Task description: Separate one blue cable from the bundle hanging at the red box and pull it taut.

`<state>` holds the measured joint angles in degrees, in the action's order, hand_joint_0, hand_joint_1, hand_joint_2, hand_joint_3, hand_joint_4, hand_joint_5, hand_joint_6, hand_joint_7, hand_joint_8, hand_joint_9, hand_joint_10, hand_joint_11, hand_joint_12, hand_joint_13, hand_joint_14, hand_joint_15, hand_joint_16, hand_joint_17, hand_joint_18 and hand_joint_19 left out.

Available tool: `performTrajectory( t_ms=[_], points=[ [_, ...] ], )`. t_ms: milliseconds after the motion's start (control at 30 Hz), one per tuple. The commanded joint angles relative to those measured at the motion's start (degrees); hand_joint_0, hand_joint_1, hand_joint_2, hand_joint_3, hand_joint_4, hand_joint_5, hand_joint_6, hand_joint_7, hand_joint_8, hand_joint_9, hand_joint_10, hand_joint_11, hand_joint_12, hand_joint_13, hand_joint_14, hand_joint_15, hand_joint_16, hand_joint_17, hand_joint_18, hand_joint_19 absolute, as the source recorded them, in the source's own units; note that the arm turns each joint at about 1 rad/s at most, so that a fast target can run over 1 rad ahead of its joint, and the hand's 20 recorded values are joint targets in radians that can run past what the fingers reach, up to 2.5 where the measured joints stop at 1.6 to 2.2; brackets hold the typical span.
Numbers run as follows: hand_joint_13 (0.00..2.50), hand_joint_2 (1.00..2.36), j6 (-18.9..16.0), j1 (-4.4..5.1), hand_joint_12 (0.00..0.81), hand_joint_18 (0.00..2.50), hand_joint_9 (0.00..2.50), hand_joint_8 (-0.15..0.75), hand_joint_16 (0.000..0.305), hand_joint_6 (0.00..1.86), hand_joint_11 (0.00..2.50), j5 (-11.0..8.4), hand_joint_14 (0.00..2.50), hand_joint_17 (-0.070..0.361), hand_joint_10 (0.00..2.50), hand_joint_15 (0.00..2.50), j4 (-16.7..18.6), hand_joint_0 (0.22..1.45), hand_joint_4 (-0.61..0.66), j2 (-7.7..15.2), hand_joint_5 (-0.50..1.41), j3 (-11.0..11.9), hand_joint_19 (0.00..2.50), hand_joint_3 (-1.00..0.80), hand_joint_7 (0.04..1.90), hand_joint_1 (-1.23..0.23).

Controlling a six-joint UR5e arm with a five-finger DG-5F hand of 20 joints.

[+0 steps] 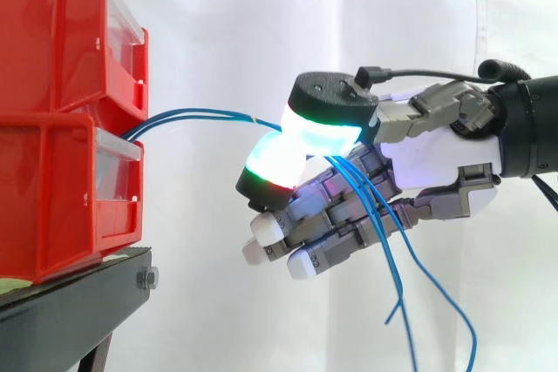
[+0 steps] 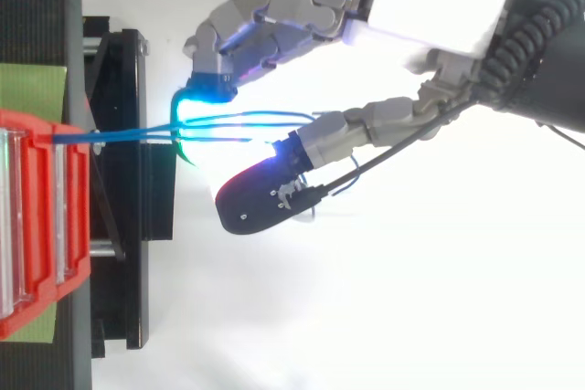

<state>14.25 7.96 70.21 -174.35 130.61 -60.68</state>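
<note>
Blue cables point(image 1: 196, 113) leave the gap between the stacked red bins point(image 1: 61, 172) and run almost level away from them to the hand point(image 1: 436, 163). It pinches them between two glowing pads point(image 1: 318, 135), and their loose ends drop past the palm on the side far from the bins. More than one strand seems caught in the pinch, so the step looks like separating; the next move likely calls for shedding all but one, then drawing away from the bins until the sag goes.

No legible text or labels
</note>
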Motion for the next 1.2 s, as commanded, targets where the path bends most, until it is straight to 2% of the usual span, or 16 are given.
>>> performTrajectory(
  t_ms=[0, 67, 200, 233, 300, 367, 467, 533, 667, 933, 1167],
  points=[
    [0.50, 1.00, 0.1, -0.40, 0.272, 0.51, 0.74, 0.276, 0.035, 0.90, 0.51, 0.01, 0.00, 0.079, 0.02, 0.08, 0.1, 0.54, 0.15, 0.0, -0.23, 0.4, 0.22, -0.50, 0.89, -0.84],
    [0.51, 1.00, 0.1, -0.49, 0.278, 0.51, 0.75, 0.280, 0.036, 0.90, 0.50, 0.01, 0.00, 0.081, 0.01, 0.08, 0.0, 0.53, 0.16, 0.0, -0.23, 0.7, 0.23, -0.50, 0.89, -0.81],
    [0.52, 1.00, 0.1, -0.76, 0.289, 0.52, 0.78, 0.299, 0.038, 0.89, 0.51, 0.01, 0.00, 0.084, 0.01, 0.09, -1.1, 0.50, 0.16, 0.0, -0.23, 1.1, 0.25, -0.50, 0.87, -0.65],
    [0.53, 1.00, 0.1, -0.84, 0.290, 0.52, 0.78, 0.297, 0.037, 0.89, 0.50, 0.01, 0.00, 0.083, 0.01, 0.09, -1.1, 0.51, 0.16, 0.0, -0.23, 1.1, 0.25, -0.50, 0.87, -0.58],
    [0.52, 1.00, 0.2, -0.84, 0.284, 0.51, 0.78, 0.293, 0.036, 0.89, 0.50, 0.01, 0.00, 0.080, 0.01, 0.09, -1.1, 0.53, 0.15, 0.0, -0.23, 1.0, 0.25, -0.50, 0.88, -0.52],
    [0.52, 1.00, 0.2, -0.76, 0.273, 0.49, 0.79, 0.290, 0.034, 0.88, 0.51, 0.01, 0.00, 0.076, 0.02, 0.10, -1.1, 0.60, 0.13, 0.0, -0.23, 1.1, 0.28, -0.50, 0.92, -0.43],
    [0.52, 1.00, 0.2, -0.84, 0.276, 0.50, 0.79, 0.294, 0.034, 0.88, 0.51, 0.01, 0.00, 0.077, 0.02, 0.11, -1.2, 0.63, 0.12, 0.0, -0.23, 1.1, 0.28, -0.48, 0.93, -0.45],
    [0.51, 1.01, 0.2, -0.84, 0.280, 0.49, 0.77, 0.296, 0.035, 0.89, 0.50, 0.01, 0.00, 0.078, 0.02, 0.11, -1.2, 0.64, 0.12, 0.0, -0.23, 1.0, 0.28, -0.37, 0.95, -0.53],
    [0.51, 1.02, 0.2, -0.84, 0.284, 0.49, 0.75, 0.298, 0.035, 0.90, 0.52, 0.01, 0.00, 0.078, 0.02, 0.11, -1.2, 0.65, 0.12, 0.0, -0.23, 1.1, 0.28, -0.30, 0.96, -0.64],
    [0.53, 1.01, 0.2, -0.84, 0.282, 0.52, 0.74, 0.279, 0.035, 0.91, 0.55, -0.08, 0.00, 0.079, 0.02, 0.12, -1.2, 0.71, 0.09, 0.0, -0.24, 1.1, 0.27, -0.38, 0.92, -0.76],
    [0.55, 1.01, 0.2, -0.84, 0.279, 0.52, 0.76, 0.272, 0.034, 0.91, 0.56, -0.16, 0.01, 0.077, 0.02, 0.12, -1.2, 0.77, 0.05, 0.0, -0.24, 1.1, 0.28, -0.44, 0.89, -0.79]
  ],
)
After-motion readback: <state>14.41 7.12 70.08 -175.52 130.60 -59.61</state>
